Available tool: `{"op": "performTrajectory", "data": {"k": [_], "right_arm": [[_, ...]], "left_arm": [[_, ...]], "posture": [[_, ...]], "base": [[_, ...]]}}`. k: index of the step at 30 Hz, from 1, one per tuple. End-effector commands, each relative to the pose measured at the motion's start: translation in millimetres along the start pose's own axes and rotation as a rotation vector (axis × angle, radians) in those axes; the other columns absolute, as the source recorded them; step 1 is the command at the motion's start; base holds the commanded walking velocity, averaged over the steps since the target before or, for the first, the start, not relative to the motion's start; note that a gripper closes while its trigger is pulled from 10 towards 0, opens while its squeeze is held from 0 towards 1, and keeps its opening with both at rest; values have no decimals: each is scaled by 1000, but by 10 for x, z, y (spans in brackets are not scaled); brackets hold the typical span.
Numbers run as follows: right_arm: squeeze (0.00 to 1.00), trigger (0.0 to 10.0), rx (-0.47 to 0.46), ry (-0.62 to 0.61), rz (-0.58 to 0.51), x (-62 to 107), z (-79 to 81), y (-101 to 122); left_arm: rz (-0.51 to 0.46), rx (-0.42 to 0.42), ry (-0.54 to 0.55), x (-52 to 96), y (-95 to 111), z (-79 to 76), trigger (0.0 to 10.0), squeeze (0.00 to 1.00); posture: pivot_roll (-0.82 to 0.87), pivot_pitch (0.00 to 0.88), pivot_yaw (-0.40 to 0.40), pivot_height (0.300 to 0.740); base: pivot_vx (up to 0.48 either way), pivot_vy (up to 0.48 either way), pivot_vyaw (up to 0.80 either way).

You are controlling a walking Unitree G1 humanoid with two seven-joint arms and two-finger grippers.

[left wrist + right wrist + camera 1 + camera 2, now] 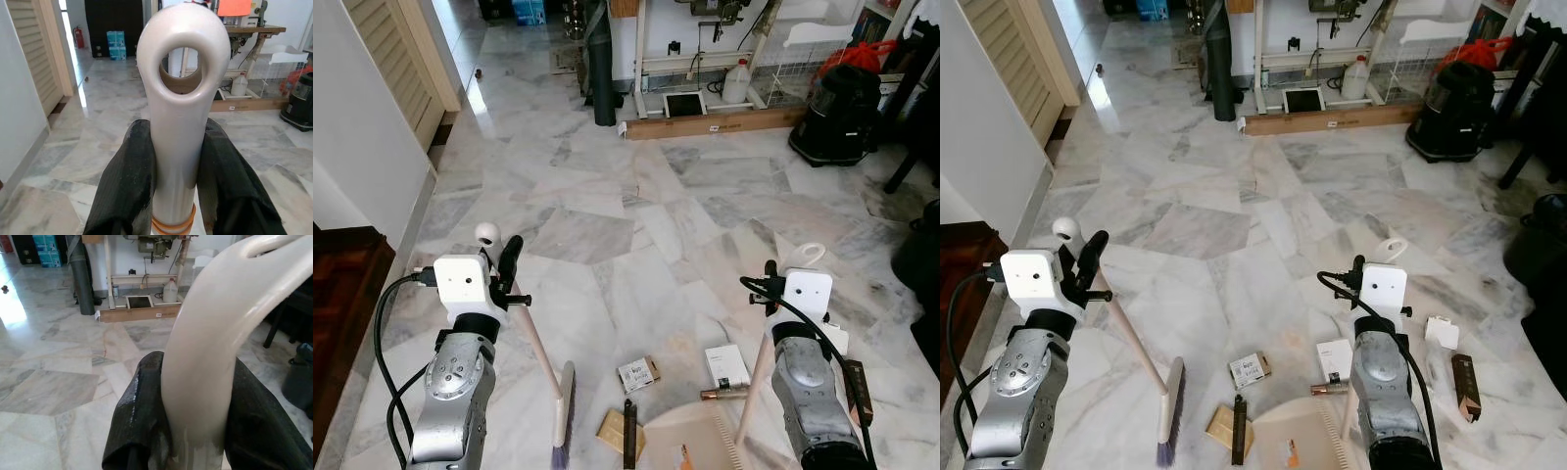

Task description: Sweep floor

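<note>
My left gripper (pixel 505 266) is shut on the pale broom handle (pixel 182 112), just below its ring-shaped end. The handle slants down to the broom head (pixel 565 415), whose purple bristles rest on the marble floor. On the other side, my right gripper (pixel 771 281) is shut on the cream dustpan handle (pixel 205 357). The dustpan (pixel 690 439) lies on the floor between my arms. Litter is scattered around it: a small printed box (pixel 638 373), a white box (pixel 726 363), a tan box (pixel 611 430), a dark strip (pixel 629 444) and a brown box (pixel 860 390).
A black vacuum cleaner (pixel 837 113) stands at the back right, a long wooden plank (pixel 715 124) and a dark rolled mat (pixel 603 69) at the back. A louvred door (pixel 396 59) and a dark wooden step (pixel 342 294) line the left side.
</note>
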State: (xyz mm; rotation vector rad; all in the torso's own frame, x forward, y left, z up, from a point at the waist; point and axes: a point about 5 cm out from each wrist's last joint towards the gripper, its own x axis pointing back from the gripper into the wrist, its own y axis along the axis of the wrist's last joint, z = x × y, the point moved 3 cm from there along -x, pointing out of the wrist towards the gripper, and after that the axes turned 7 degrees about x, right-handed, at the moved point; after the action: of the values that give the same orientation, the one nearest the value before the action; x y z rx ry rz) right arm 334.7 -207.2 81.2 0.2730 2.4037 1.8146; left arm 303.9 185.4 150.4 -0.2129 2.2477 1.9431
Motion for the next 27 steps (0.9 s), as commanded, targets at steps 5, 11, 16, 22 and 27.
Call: {"op": "performTrajectory", "data": {"k": [5,11,16,22,27], "right_arm": [[0,10000,-54,6,69,-70,-6,20],[0,10000,-117,16,138,-106,-10,31],[0,10000,-168,27,225,-114,3,-11],[0,10000,-182,102,345,-115,60,-36],[0,10000,-207,131,395,-101,78,-44]], "left_arm": [[-13,7,-19,-36,50,-6,10000,0],[0,18,-42,-40,30,-29,10000,0],[4,22,-47,-40,22,-30,10000,0],[11,25,-52,-40,12,-26,10000,0],[14,29,-58,-42,8,-31,10000,0]], "posture": [[-5,106,37,740],[-7,105,33,740],[-6,106,31,740],[-7,106,30,740],[-8,105,28,740]], "base": [[0,0,0],[0,0,0],[0,0,0],[0,0,0],[0,0,0]]}}
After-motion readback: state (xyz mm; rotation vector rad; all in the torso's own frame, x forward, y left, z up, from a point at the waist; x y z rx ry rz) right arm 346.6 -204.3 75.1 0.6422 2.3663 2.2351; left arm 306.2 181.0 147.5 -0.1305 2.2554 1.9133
